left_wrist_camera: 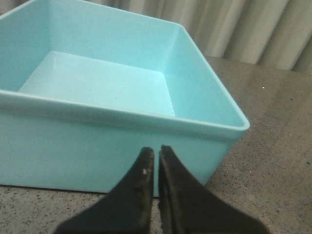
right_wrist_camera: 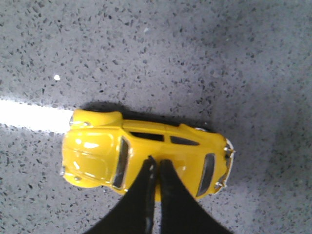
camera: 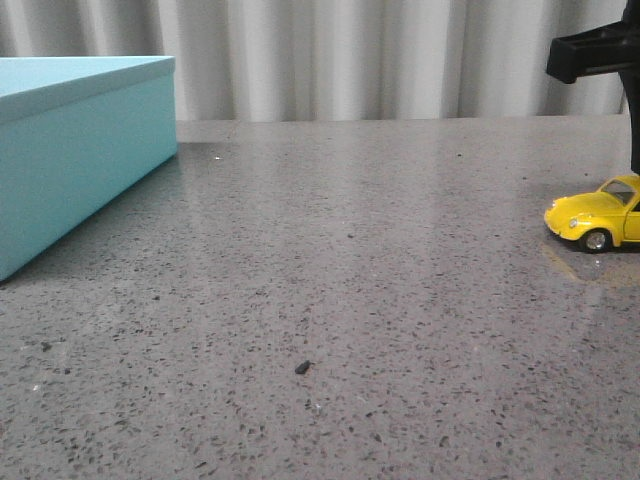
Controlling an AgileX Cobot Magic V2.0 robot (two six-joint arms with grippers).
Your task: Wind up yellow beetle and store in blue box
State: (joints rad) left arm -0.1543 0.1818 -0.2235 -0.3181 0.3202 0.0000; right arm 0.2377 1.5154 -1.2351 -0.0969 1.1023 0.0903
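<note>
The yellow beetle [camera: 600, 215] stands on its wheels at the table's far right edge of the front view, nose pointing left. In the right wrist view the beetle [right_wrist_camera: 97, 151] is seen from above, and my right gripper [right_wrist_camera: 156, 162] is shut, its tips together over the roof with nothing between them. Whether they touch the roof I cannot tell. The blue box [camera: 80, 150] sits at the far left. It is open and empty [left_wrist_camera: 102, 83]. My left gripper [left_wrist_camera: 156, 150] is shut and empty, just outside the box's wall.
The grey speckled table [camera: 350, 280] spreads between box and car. A small dark speck [camera: 302, 367] lies near the front middle. A pleated curtain [camera: 380, 55] hangs behind the table. Part of my right arm [camera: 590, 52] shows at the top right.
</note>
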